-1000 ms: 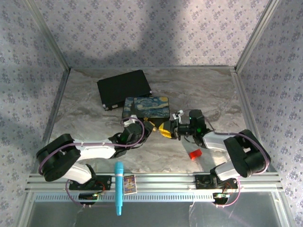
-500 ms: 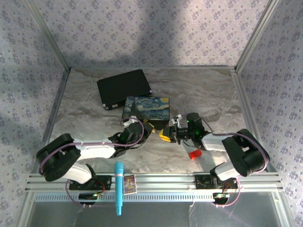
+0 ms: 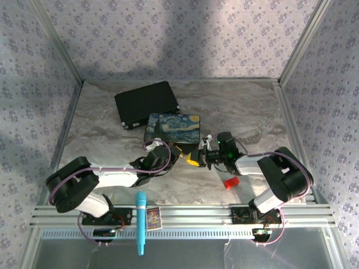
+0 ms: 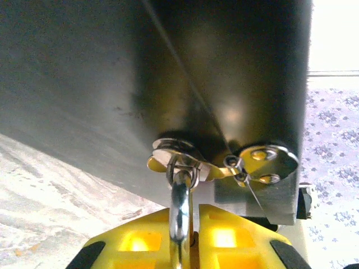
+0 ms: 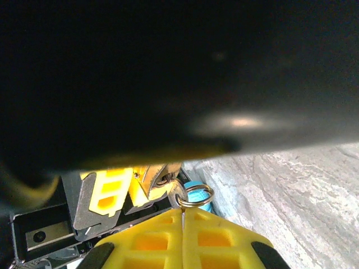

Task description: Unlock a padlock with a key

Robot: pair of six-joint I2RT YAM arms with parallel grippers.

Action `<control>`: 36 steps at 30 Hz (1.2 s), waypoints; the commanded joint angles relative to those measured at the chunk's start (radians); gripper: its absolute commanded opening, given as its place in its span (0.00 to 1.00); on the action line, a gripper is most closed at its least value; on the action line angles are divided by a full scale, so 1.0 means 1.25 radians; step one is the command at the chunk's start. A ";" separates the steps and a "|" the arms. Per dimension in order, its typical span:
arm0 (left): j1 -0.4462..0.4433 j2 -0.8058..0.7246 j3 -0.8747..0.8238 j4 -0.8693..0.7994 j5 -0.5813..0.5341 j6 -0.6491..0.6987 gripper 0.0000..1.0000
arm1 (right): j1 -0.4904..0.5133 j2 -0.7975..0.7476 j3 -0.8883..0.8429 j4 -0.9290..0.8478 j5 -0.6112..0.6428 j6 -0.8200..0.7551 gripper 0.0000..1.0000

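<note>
Where the near side of the painted box (image 3: 172, 128) faces the arms, we find both claws crowded together just in front of it; the left claw (image 3: 179, 152) comes in from the box's near-left, the right claw (image 3: 197, 157) from its near-right, and they almost touch. From the left wrist we see the padlock (image 4: 180, 204) hanging from the brass hasp (image 4: 185, 159) on the box's dark wall; its silver shackle passes through the hasp loop and runs down into the narrow gap between the yellow fingers (image 4: 134, 242), which are drawn in tight on it and cover the body. From the right wrist we see that claw's yellow fingers (image 5: 151, 238) pressed together with the thin key (image 5: 182, 214) pinched in the seam, a small wire ring just above it, close below the box and just short of a brass piece at the hasp; we cannot tell whether the key touches the lock. Behind the box and to its left a black case (image 3: 147, 103) lies on the marbled desk (image 3: 241, 112), touching or nearly touching the box's corner; a red block (image 3: 231, 182) sits near the box's right, beside the right arm; a blue stick (image 3: 140, 221) lies well in front of the box, across the metal rail.
</note>
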 commanded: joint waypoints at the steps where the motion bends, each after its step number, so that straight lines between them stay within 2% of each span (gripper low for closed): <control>1: -0.035 0.023 0.028 0.087 0.083 -0.015 0.00 | 0.018 0.011 0.045 0.094 0.020 0.009 0.06; 4: -0.032 0.025 0.027 0.074 0.078 -0.016 0.00 | 0.019 0.009 0.042 0.068 0.026 -0.008 0.06; 7: -0.023 0.022 0.026 0.037 0.073 -0.018 0.00 | 0.021 -0.055 0.042 -0.114 0.080 -0.127 0.11; 9: -0.015 0.017 0.035 -0.027 0.073 -0.021 0.00 | 0.029 -0.133 0.060 -0.338 0.168 -0.266 0.17; 12: -0.010 0.024 0.041 -0.068 0.075 -0.033 0.00 | 0.052 -0.231 0.090 -0.599 0.330 -0.456 0.27; 16: -0.008 0.057 0.048 -0.060 0.103 -0.053 0.00 | 0.087 -0.286 0.120 -0.777 0.469 -0.649 0.45; 18: -0.008 0.070 0.054 -0.063 0.120 -0.065 0.00 | 0.143 -0.288 0.138 -0.841 0.623 -0.687 0.51; 19: -0.009 0.077 0.056 -0.061 0.125 -0.067 0.00 | 0.169 -0.289 0.137 -0.837 0.672 -0.713 0.51; 21: -0.010 0.087 0.057 -0.060 0.131 -0.075 0.00 | 0.242 -0.291 0.124 -0.789 0.752 -0.793 0.61; 24: -0.010 0.090 0.053 -0.060 0.132 -0.082 0.00 | 0.322 -0.296 0.089 -0.687 0.799 -0.888 0.55; 26: -0.010 0.086 0.049 -0.063 0.133 -0.084 0.00 | 0.340 -0.296 0.061 -0.597 0.792 -0.926 0.48; 28: -0.010 0.081 0.049 -0.071 0.133 -0.084 0.00 | 0.345 -0.295 0.043 -0.537 0.804 -0.948 0.48; 32: -0.010 0.070 0.046 -0.076 0.138 -0.085 0.00 | 0.345 -0.292 0.035 -0.490 0.815 -1.005 0.47; 36: -0.009 0.066 0.052 -0.078 0.146 -0.078 0.00 | 0.345 -0.282 0.034 -0.465 0.772 -1.040 0.46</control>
